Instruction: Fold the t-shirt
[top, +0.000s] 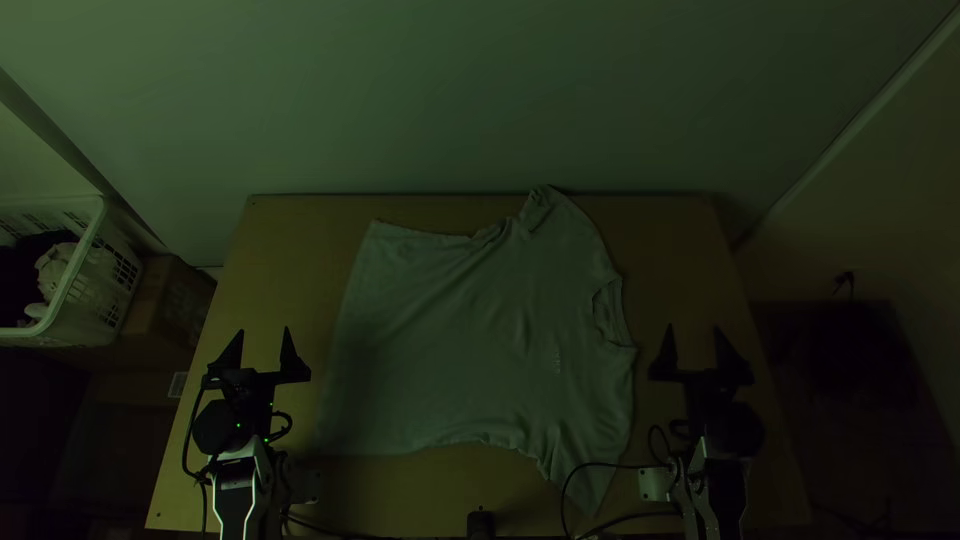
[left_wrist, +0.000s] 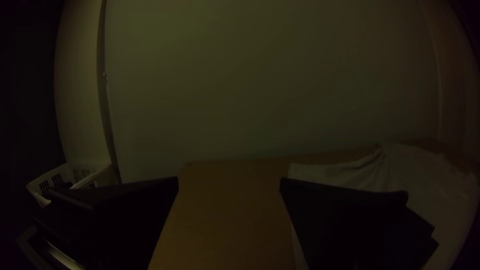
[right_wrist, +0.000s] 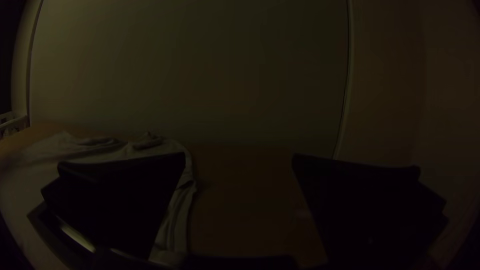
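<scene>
Top view: t-shirt (top: 470, 345) spread btwn L gripper (top: 263, 330) & R gripper (top: 694, 328), apart from both, jaws wide.

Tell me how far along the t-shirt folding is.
Spreading looks done, if roughly: the t-shirt lies wrinkled, its body unfolded, across the table. Nothing is in hand: the left gripper and right gripper stand open at its sides. All main folds look left.

Wooden table (top: 280, 260), t-shirt (top: 450, 340) spread across middle.
</scene>
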